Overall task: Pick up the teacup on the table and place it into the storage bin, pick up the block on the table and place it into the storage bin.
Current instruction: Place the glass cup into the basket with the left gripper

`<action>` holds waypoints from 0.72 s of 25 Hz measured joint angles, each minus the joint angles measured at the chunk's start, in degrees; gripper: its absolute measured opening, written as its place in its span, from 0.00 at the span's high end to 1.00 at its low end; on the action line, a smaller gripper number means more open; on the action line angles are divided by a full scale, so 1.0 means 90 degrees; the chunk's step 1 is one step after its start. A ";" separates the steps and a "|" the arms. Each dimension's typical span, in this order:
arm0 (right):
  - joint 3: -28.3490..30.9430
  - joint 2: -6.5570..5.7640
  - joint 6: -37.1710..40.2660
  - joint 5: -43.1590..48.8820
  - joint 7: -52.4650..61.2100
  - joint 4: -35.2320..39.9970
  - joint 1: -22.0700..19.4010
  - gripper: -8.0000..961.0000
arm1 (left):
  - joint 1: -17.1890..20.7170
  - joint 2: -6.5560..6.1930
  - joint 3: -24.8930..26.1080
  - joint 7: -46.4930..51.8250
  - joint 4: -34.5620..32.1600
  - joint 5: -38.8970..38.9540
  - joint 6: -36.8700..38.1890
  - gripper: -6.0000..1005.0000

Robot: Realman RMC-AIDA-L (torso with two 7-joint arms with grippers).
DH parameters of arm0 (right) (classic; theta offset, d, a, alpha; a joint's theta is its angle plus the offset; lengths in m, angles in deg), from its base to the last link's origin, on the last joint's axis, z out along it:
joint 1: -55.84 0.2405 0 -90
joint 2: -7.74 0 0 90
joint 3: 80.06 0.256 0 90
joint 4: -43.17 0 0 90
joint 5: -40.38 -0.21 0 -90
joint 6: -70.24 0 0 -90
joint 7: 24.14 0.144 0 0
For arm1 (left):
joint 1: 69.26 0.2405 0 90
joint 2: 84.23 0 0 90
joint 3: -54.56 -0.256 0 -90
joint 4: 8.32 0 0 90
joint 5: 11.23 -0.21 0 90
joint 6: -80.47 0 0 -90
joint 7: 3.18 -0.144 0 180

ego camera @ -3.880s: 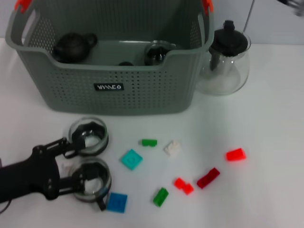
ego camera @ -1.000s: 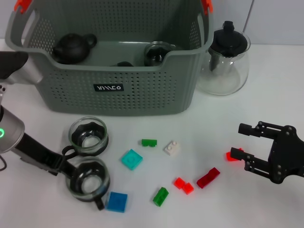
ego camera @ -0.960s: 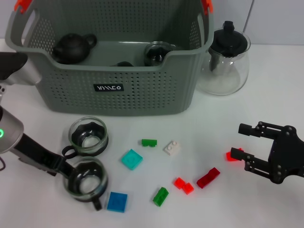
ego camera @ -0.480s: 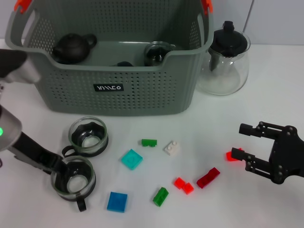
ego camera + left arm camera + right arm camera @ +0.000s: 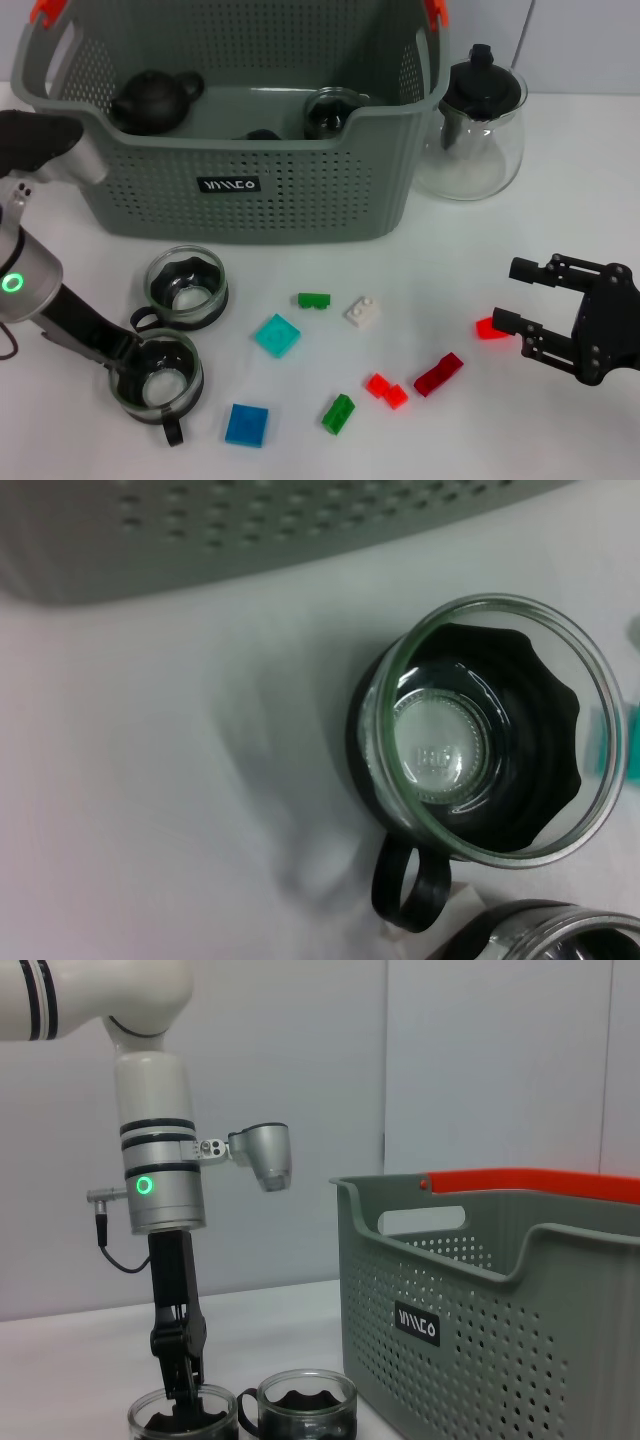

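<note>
The grey storage bin stands at the back, and its wall also shows in the right wrist view. Two glass teacups with black bases sit in front of it. My left gripper comes down from above and is closing on the rim of the nearer teacup, whose handle points toward me. The other teacup stands free beside it and fills the left wrist view. My right gripper is open low over the table on the right. A red block lies by its nearer fingertip.
Several small blocks lie scattered on the table: green, white, cyan, blue and dark red. A glass teapot stands right of the bin. Inside the bin are a black teapot and a glass cup.
The left gripper has shifted the nearer teacup to the left, away from the blue block. The right gripper has come a long way down, now hiding part of the red block.
</note>
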 joint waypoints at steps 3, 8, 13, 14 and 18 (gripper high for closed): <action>0.0000 0.0000 0.0004 0.0000 0.0001 0.0000 0.0000 0.38 | 0.0000 -0.0058 0.0030 -0.0015 -0.0037 0.0000 0.0058 0.69; 0.0002 0.0000 0.0006 0.0000 0.0002 0.0000 0.0000 0.38 | 0.0002 -0.0156 0.0172 -0.0300 -0.0043 0.0129 0.0167 0.87; 0.0061 -0.0001 0.0035 0.0000 0.0002 0.0000 -0.0018 0.38 | -0.0254 -0.0529 0.1821 -0.1434 0.0485 0.1223 0.1273 0.95; 0.0064 -0.0004 0.0040 0.0000 0.0002 0.0000 -0.0019 0.38 | -0.0353 -0.0704 0.2269 -0.1752 0.0868 0.1583 0.1549 0.95; 0.0066 -0.0008 0.0053 0.0000 0.0002 0.0000 -0.0019 0.38 | -0.0507 -0.1237 0.3262 -0.2590 0.2431 0.2713 0.2155 0.95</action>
